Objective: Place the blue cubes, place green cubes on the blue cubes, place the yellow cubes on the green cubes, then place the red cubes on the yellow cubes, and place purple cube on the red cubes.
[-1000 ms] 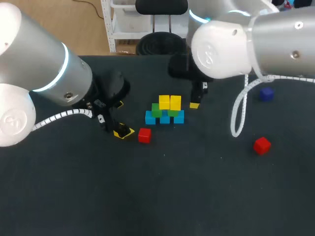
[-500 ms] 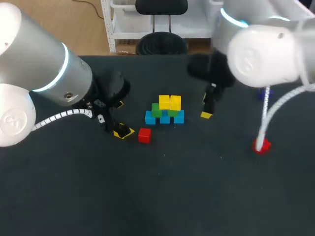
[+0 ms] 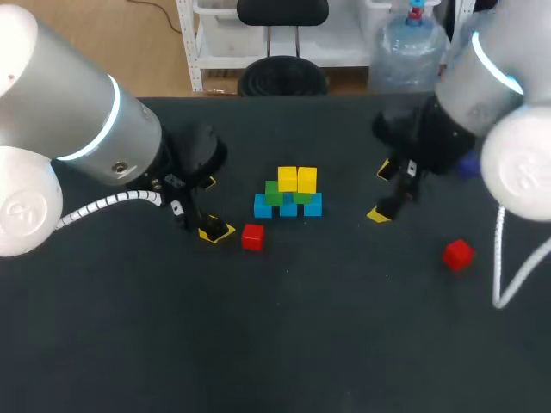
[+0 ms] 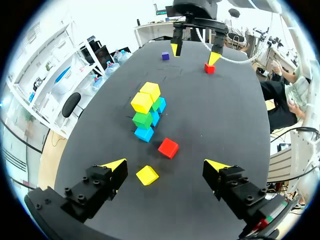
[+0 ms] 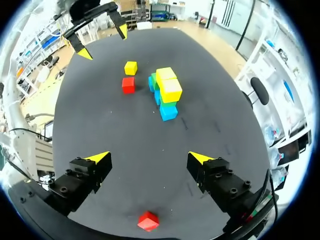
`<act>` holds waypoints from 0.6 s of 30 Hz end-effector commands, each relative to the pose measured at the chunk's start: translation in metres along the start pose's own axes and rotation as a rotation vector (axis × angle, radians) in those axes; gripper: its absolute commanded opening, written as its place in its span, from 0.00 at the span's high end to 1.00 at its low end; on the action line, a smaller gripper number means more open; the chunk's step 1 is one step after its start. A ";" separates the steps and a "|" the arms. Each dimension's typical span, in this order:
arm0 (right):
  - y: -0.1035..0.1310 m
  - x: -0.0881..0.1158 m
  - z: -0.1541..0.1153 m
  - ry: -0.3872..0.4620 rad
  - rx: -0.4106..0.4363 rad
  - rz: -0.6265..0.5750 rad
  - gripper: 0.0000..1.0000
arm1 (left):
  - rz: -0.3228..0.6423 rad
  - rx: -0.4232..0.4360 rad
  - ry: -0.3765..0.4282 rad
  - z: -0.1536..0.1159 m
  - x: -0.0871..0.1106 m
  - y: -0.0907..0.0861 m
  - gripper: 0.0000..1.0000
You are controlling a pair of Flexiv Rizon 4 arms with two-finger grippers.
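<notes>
Red cube (image 4: pixel 168 148) just ahead of wide-open left gripper (image 4: pixel 165 163), loose yellow cube (image 4: pixel 147 175) between its fingers

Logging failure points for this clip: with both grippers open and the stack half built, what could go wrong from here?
1. The left gripper is open over the loose yellow cube, and a red cube lies close beside it. A grasp there may nudge that red cube away.
2. The stacked yellow cubes look slightly askew on the green cubes. Pressing a red cube onto them could topple them.
</notes>
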State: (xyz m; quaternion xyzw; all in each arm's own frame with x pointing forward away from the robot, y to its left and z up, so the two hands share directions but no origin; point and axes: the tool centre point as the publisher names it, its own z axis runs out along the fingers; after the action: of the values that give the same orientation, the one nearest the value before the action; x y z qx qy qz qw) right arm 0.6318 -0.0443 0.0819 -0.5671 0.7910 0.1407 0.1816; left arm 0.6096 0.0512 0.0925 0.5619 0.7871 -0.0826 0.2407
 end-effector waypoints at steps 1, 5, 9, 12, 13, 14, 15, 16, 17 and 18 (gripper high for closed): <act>0.006 0.009 -0.005 -0.103 0.088 0.005 0.00 | -0.001 0.000 0.003 0.000 -0.001 0.001 0.00; 0.006 0.011 -0.006 -0.114 0.081 -0.002 0.00 | -0.001 0.000 0.003 0.000 -0.001 0.001 0.00; 0.006 0.011 -0.006 -0.114 0.081 -0.002 0.00 | -0.001 0.000 0.003 0.000 -0.001 0.001 0.00; 0.006 0.011 -0.006 -0.114 0.081 -0.002 0.00 | -0.001 0.000 0.003 0.000 -0.001 0.001 0.00; 0.006 0.011 -0.006 -0.114 0.081 -0.002 0.00 | -0.001 0.000 0.003 0.000 -0.001 0.001 0.00; 0.006 0.011 -0.006 -0.114 0.081 -0.002 0.00 | -0.001 0.000 0.003 0.000 -0.001 0.001 0.00; 0.006 0.011 -0.006 -0.114 0.081 -0.002 0.00 | -0.001 0.000 0.003 0.000 -0.001 0.001 0.00; 0.006 0.011 -0.006 -0.114 0.081 -0.002 0.00 | -0.001 0.000 0.003 0.000 -0.001 0.001 0.00; 0.006 0.011 -0.006 -0.114 0.081 -0.002 0.00 | -0.001 0.000 0.003 0.000 -0.001 0.001 0.00; 0.006 0.011 -0.006 -0.114 0.081 -0.002 0.00 | -0.001 0.000 0.003 0.000 -0.001 0.001 0.00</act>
State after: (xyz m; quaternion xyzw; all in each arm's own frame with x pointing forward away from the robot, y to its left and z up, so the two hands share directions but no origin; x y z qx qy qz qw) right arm 0.6225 -0.0542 0.0825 -0.5518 0.7833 0.1418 0.2486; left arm 0.6096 0.0512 0.0925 0.5619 0.7871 -0.0826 0.2407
